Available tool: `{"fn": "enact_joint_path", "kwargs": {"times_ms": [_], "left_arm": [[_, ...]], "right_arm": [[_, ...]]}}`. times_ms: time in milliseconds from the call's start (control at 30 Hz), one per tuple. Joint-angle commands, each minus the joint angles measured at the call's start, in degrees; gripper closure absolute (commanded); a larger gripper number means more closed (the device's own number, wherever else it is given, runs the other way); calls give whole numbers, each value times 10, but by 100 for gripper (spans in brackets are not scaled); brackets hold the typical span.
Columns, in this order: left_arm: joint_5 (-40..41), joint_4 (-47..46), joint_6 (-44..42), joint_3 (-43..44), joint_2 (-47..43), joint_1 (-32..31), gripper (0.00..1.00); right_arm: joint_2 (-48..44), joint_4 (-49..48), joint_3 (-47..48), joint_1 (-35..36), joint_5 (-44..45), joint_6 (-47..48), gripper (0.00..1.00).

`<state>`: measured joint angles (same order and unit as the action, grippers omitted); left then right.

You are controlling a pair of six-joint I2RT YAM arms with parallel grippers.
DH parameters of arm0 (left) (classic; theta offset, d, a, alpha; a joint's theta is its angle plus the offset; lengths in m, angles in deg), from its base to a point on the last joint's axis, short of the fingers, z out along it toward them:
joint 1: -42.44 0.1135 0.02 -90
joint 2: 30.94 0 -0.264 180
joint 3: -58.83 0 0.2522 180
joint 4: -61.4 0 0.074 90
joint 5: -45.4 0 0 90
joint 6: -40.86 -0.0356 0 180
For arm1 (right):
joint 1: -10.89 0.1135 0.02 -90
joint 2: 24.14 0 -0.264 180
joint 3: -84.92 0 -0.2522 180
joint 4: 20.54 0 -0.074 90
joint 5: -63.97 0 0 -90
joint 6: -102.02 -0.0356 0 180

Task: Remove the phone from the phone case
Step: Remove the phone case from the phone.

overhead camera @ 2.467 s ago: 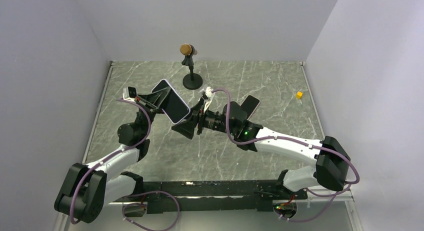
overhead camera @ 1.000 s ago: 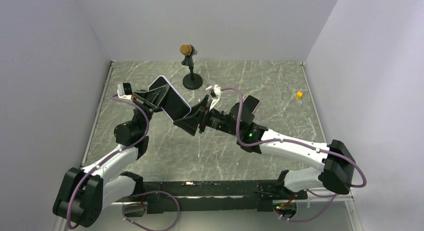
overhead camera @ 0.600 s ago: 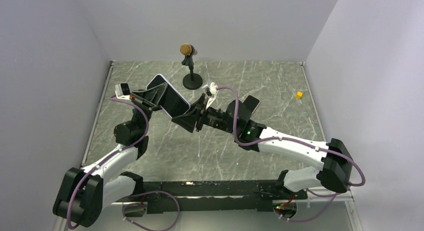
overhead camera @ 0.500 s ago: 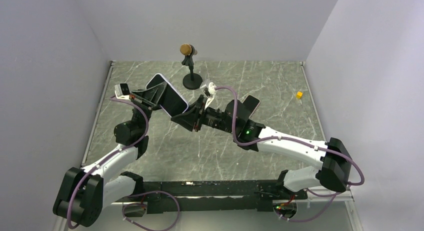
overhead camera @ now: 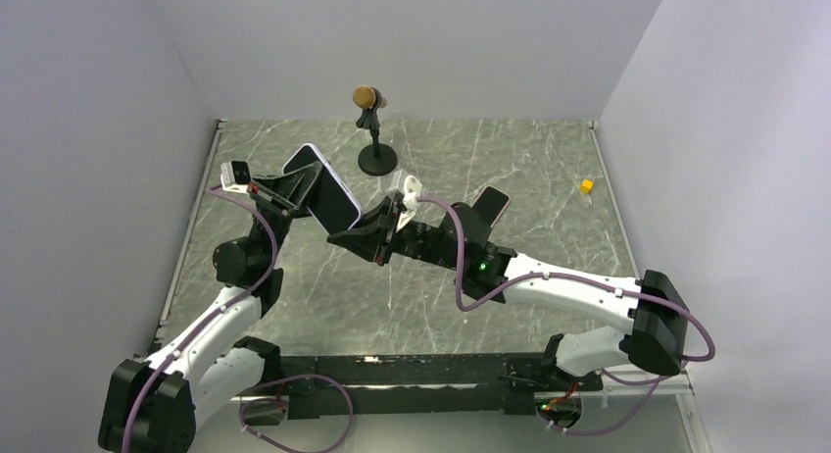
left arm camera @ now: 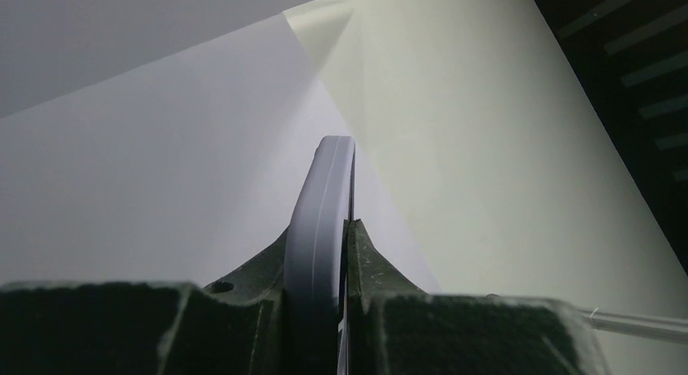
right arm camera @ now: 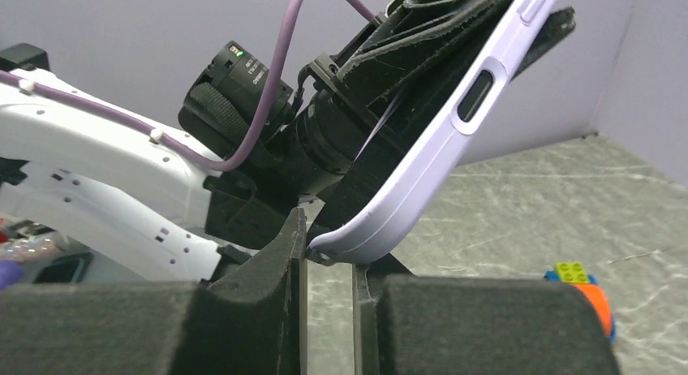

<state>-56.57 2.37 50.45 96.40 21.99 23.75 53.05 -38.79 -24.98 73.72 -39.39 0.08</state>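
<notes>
Top external view, change since 2.5 s ago: your left arm has drawn the phone [overhead camera: 328,200] a little toward the rear left. Your right gripper [overhead camera: 356,239] has followed it leftward and now sits at the phone's lower corner.

Item: phone with a dark glass face, seated in a lavender phone case [right arm camera: 442,140]. The case side shows one long slot and one raised button.

Position: held in the air above the table [overhead camera: 549,159], tilted, with its lower corner turned toward your right arm.

Left gripper [left arm camera: 320,257]: clamped across the case, seen edge-on in the left wrist view, with one pad pressed to each face.

Right gripper: jaws drawn in to a narrow slot. The bottom corner of the case sits at the mouth of that slot, at the tips of the foam fingers [right arm camera: 268,302]. You cannot tell from these views whether the corner is actually pinched.
</notes>
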Motion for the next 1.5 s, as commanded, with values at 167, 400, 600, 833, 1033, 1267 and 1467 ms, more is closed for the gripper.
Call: {"fn": "enact_joint_path", "kwargs": {"times_ms": [167, 400, 600, 833, 1033, 1267, 1467], "left_arm": [[-200, 68, 84, 55, -37, -20, 100], [-235, 45, 93, 57, -30, -20, 100], [-274, 93, 68, 66, -39, -20, 100], [-283, 115, 42, 70, -42, -20, 100], [-266, 69, 0, 67, -12, -17, 100], [-267, 161, -156, 92, -15, 0, 100], [-275, 291, -298, 125, -31, 12, 100]], "right_arm": [[63, 138, 15, -43, 245, 346, 100], [59, 139, 7, -43, 245, 373, 100], [53, 136, -5, -47, 264, 381, 100], [41, 144, -14, -50, 281, 386, 100], [-7, 197, -33, -49, 209, 209, 71], [-136, 246, -130, -57, 96, -47, 24], [-191, 269, -126, -147, -167, -166, 23]]}}
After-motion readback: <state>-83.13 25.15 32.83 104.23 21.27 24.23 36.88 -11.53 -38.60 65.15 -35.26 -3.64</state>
